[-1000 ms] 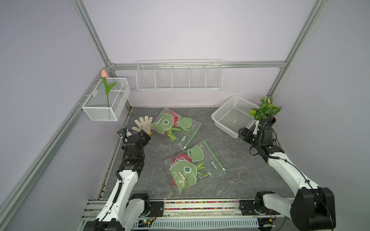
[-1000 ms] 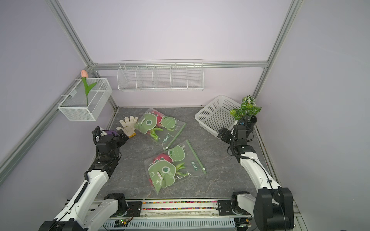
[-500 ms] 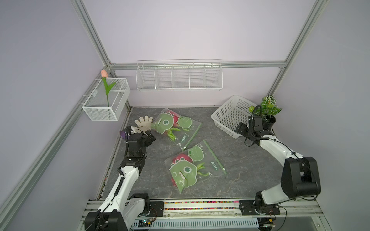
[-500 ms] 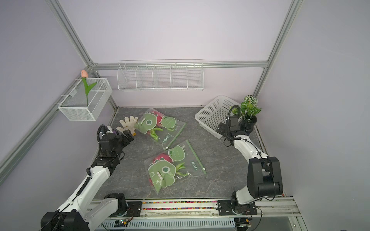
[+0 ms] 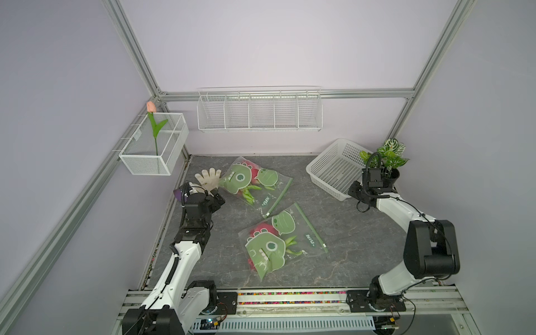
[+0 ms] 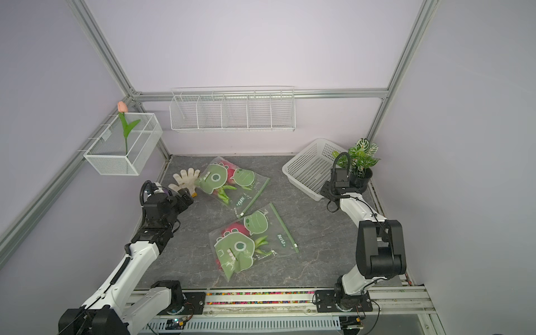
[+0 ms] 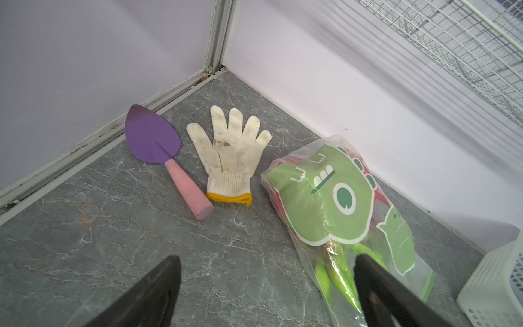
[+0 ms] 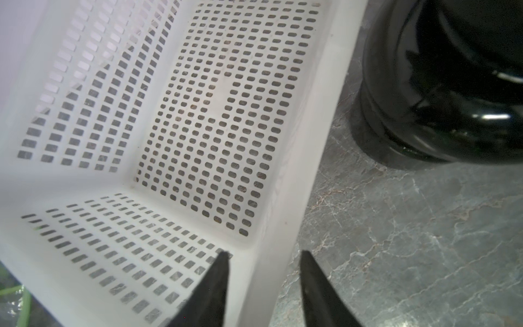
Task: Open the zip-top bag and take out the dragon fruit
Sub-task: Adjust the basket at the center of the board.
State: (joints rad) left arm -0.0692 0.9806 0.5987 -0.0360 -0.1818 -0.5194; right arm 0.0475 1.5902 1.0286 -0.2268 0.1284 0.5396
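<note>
far zip-top bag [image 5: 256, 185]: flat | near zip-top bag [image 5: 282, 240]: flat | dragon fruit [image 5: 262, 229]: magenta, green-tipped, inside both bags

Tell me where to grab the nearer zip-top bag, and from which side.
Pinch the green zip strip along the nearer bag's right edge, coming from above. The bag lies flat, its dragon fruit bulging away from that thin, bare edge.

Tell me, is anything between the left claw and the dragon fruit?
Only the zip-top bag itself: its plastic wraps the dragon fruit. The work glove lies beside the bag, not between it and the left gripper.
</note>
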